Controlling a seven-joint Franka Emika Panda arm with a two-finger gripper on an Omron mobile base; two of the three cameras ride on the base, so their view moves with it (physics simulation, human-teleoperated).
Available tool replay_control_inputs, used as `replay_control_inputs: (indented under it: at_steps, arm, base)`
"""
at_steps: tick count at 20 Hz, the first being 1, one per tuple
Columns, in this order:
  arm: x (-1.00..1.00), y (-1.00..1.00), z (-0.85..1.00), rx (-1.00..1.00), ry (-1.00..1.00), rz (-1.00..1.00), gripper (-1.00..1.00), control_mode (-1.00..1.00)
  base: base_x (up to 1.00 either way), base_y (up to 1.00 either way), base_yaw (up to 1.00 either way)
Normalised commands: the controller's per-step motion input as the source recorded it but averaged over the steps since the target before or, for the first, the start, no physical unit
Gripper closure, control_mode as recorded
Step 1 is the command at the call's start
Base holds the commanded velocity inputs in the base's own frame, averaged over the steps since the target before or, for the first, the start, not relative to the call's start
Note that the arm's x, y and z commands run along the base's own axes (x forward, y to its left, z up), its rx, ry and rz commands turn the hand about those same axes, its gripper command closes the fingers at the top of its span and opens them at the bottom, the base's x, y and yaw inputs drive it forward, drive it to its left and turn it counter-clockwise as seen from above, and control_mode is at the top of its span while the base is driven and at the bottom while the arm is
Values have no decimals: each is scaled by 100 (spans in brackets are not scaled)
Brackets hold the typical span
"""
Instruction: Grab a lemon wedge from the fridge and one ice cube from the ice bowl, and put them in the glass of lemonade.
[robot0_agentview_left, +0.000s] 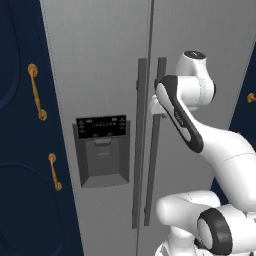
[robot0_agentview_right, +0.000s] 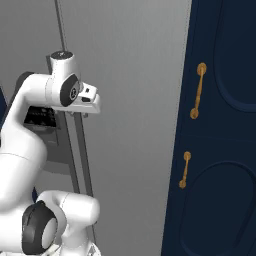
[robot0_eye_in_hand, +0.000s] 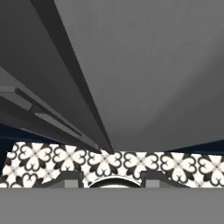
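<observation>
Claw (robot0_agentview_left: 156, 106) at fridge (robot0_agentview_left: 100, 60) handle (robot0_agentview_left: 156, 150) (doors shut); navy cabinets (robot0_agentview_right: 220, 150) flank.

Fridge (robot0_agentview_left: 100, 60) matt grey metal; cabinet handles (robot0_agentview_left: 36, 91) glossy gold; floor (robot0_eye_in_hand: 131, 164) patterned tile.

Grey fridge (robot0_agentview_left: 100, 60), navy cabinets (robot0_agentview_left: 20, 150), seemingly gold handles (robot0_agentview_left: 36, 92), black-white patterned floor (robot0_eye_in_hand: 131, 164).

Arm's white hand (robot0_agentview_right: 89, 102) sits right at the closed fridge's (robot0_agentview_right: 135, 100) dark handles (robot0_agentview_right: 80, 150); navy cabinet (robot0_agentview_right: 220, 150) with gold pulls (robot0_agentview_right: 198, 91) stands right.
</observation>
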Motion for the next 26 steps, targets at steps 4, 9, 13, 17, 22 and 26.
replay_control_inputs:
  at_steps: [4,9,13,17,22,26]
  arm:
    - [-32,0,0,0,-6,0,-100,-100]
    - [-69,-1,-19,9,-10,-4,-100,-100]
    - [-29,-4,-41,16,0,-7,-100,-100]
    - [-6,-4,-14,7,0,-4,-100,-100]
    - [-4,0,-3,0,1,0,-100,100]
    - [0,0,0,0,0,0,-100,100]
  base:
    - [0,0,0]
    - [0,0,0]
    - [0,0,0]
    - [0,0,0]
    - [-18,2,-4]
    - [-19,15,-10]
